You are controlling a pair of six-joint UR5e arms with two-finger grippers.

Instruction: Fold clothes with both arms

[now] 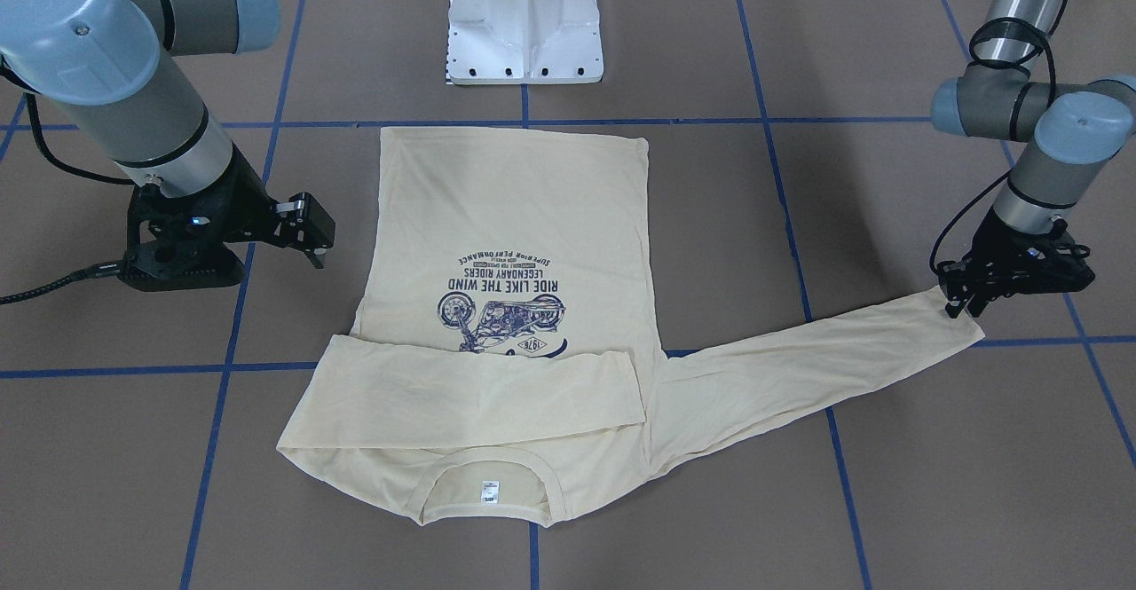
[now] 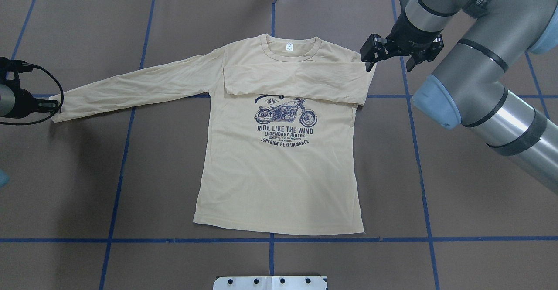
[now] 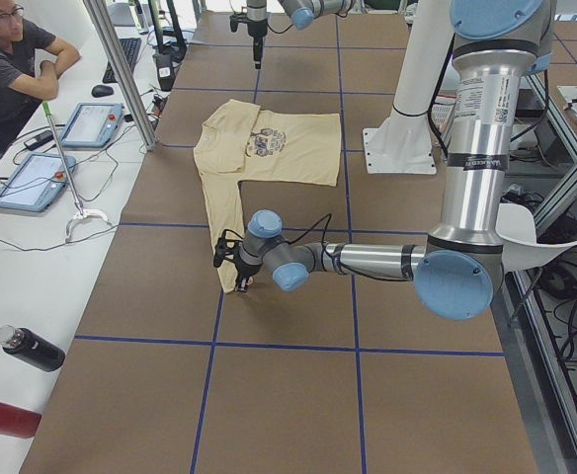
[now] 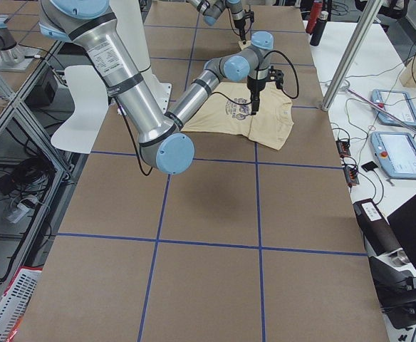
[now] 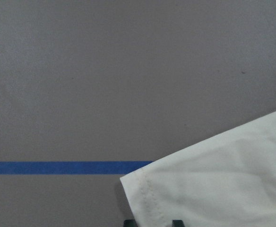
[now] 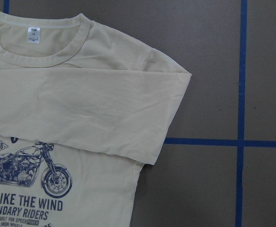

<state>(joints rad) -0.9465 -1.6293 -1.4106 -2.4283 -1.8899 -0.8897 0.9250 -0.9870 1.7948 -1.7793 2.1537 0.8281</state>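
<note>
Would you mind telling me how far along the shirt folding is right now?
Early stage. Done: one sleeve lies folded across the chest of the shirt, covering the top of the print. In hand: the left end effector is at the cuff of the outstretched sleeve; the right end effector hovers open beside the shoulder. Left: that sleeve and the body folds.

Two opposed high cameras and two table-end cameras all share the shirt; both wrist cameras look down closely.

A pale cream-yellow shirt bears a navy motorcycle print and small white neck tag, lying on a brown surface gridded with blue tape lines.
</note>
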